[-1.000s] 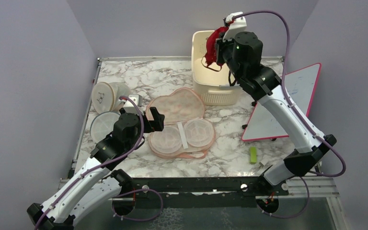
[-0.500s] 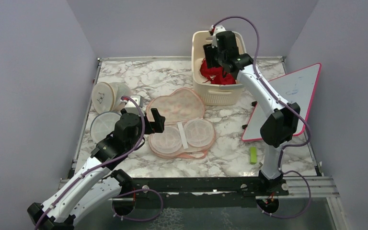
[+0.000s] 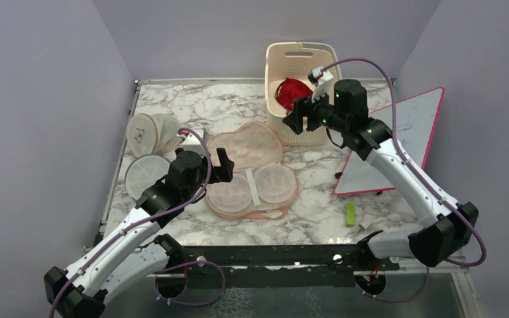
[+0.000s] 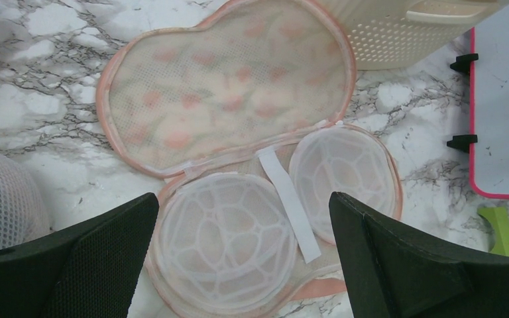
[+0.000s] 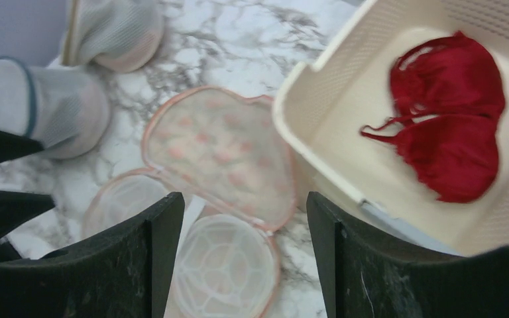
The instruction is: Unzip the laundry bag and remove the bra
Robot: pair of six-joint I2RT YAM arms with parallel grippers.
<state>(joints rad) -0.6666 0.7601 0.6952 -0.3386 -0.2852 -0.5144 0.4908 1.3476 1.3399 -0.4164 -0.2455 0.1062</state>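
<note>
Evidently the main work is done: the laundry bag [image 3: 252, 173] lies unzipped and spread flat at the centre of the marble worktop [image 3: 192, 106]. Its carrot-printed lid is folded back toward 12 o'clock. Two round white plastic cup frames [image 4: 225, 245] sit exposed in the near half, with a white strap between them. No red fabric shows inside either frame.

The bra [image 5: 451, 119], bright red and lacy, lies crumpled in the bottom of the cream perforated basket [image 3: 303, 56]. That basket stands at about 1 o'clock from the bag, close against the edge of the bag's lid. The bra is out of the bag and apart from it.

The right hand [image 3: 298, 114] hangs at the basket's near wall, at about 6 o'clock from the bra. Its wrist view shows both fingers spread wide with nothing between them. The left hand [image 4: 242, 199] hovers over the bag's 9 o'clock side, also spread wide and holding nothing.

Judging from this, both steps look complete, the zip being open and the bra removed. What remains is at most drawing the arms back.

Two round white mesh cases [image 3: 149, 132] rest at 9 to 10 o'clock of the bag. A pink-edged whiteboard [image 3: 397, 142] leans at 3 o'clock, with a small green block [image 3: 350, 214] at about 4 o'clock.
</note>
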